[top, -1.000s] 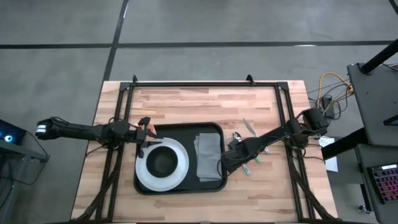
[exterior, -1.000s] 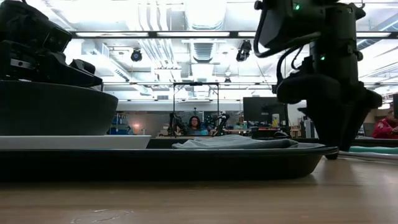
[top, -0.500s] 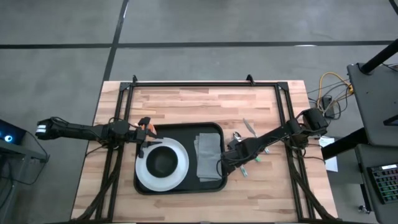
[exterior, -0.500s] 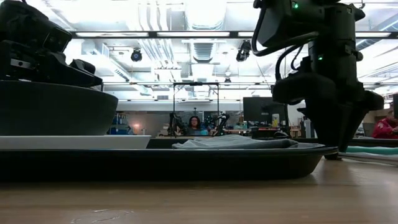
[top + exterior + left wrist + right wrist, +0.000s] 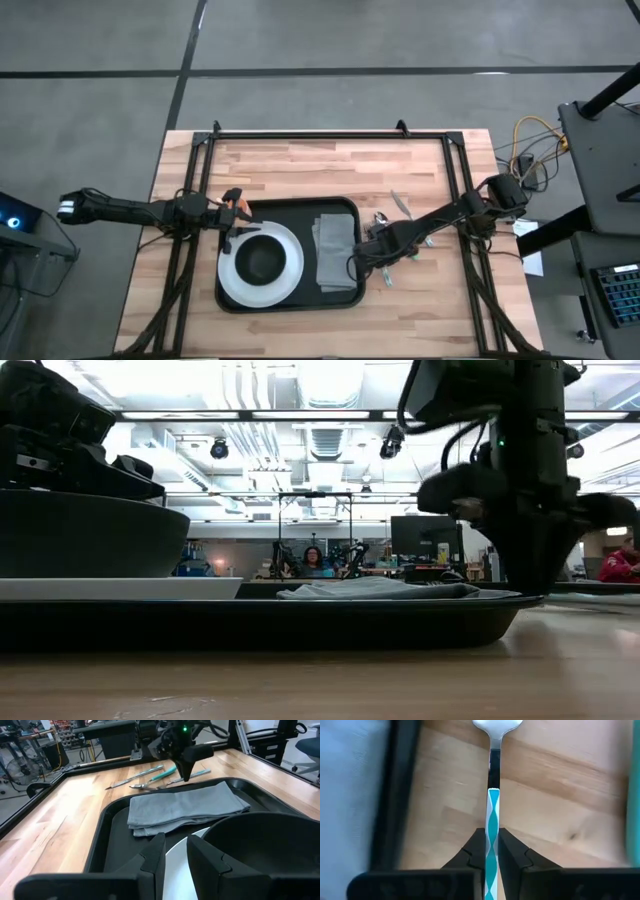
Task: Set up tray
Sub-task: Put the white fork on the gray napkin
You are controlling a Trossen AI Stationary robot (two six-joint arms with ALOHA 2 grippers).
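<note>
**Right pincer clamps a spoon beside the tray**

High view: we see the tray (image 5: pixel 288 252) lying flat at lower centre of the wooden worktop (image 5: pixel 300 165), its long axis running left to right across the frame. A white plate (image 5: pixel 232 270) carrying a dark bowl (image 5: pixel 262 260) fills its left half, and a folded grey cloth (image 5: pixel 334 250) sits on its right half. That split, we judge, leaves the cloth as the place for cutlery. The right pincer (image 5: pixel 372 256) is low, just off the tray's right rim, where loose cutlery (image 5: pixel 400 208) lies on the wood. The left pincer (image 5: pixel 233 218) hangs over the tray's upper left corner.

Low view: the tray spans the lower frame edge-on, its rim level on the worktop. The bowl rises at left and the cloth forms a low mound at centre.

Left wrist view: the left pincer's fingers (image 5: pixel 155 855) stand a little apart with nothing between them, above the plate's edge; we take this arm to be waiting.

Right wrist view: the right pincer is closed on the teal handle of a spoon (image 5: pixel 492 827). The spoon's bowl end points to the top of the frame, lengthwise along the tray's black rim at left.
</note>
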